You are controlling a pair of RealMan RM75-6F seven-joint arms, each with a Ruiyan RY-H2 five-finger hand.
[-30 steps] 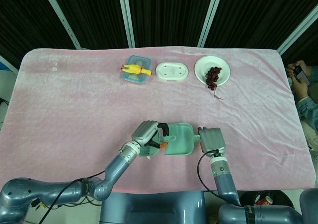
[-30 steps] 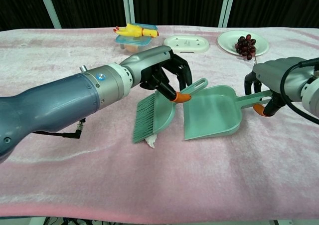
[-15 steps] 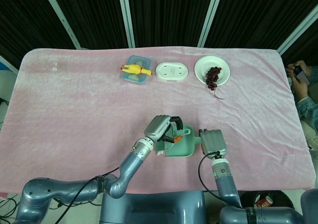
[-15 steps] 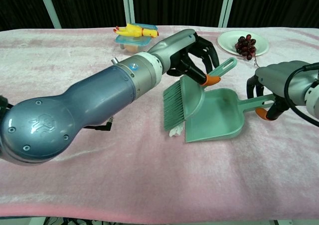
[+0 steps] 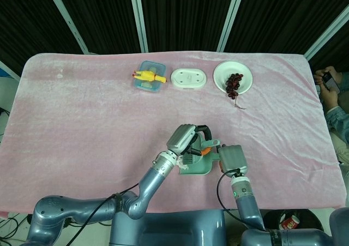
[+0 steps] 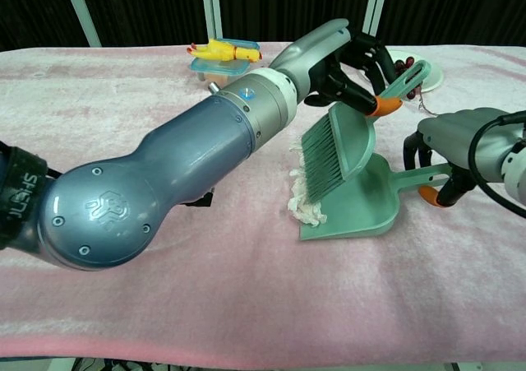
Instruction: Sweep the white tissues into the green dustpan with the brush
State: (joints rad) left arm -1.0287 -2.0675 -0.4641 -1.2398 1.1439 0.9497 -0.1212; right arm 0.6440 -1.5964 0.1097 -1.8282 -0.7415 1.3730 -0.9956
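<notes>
**Tissue reaches the dustpan's lip**

In the past second the left hand (image 6: 349,54) has carried the brush (image 6: 339,147) rightward across the surface (image 6: 123,99), from clear of the dustpan (image 6: 362,206) to over its mouth. The tissue (image 6: 304,202), before only a scrap peeking from under the bristles, now lies bunched on the pan's front lip, at about 9 o'clock of the tray, touching the bristle tips. I judge the sweep nearly done: one more short push should send it fully inside.

The left hand is clamped around the brush's handle near the brush head, the handle tip pointing toward 1 o'clock. The brush is smooth green plastic with a flat fan of fine green bristles. The tissue is soft, crumpled and white. The dustpan is a shallow, glossy green scoop with a raised back wall, resting on pink, fuzzy cloth.

The right hand (image 6: 456,145), at 3 o'clock of the pan, is curled around the dustpan's handle, bracing it; in the head view that hand (image 5: 232,159) covers the handle.
</notes>
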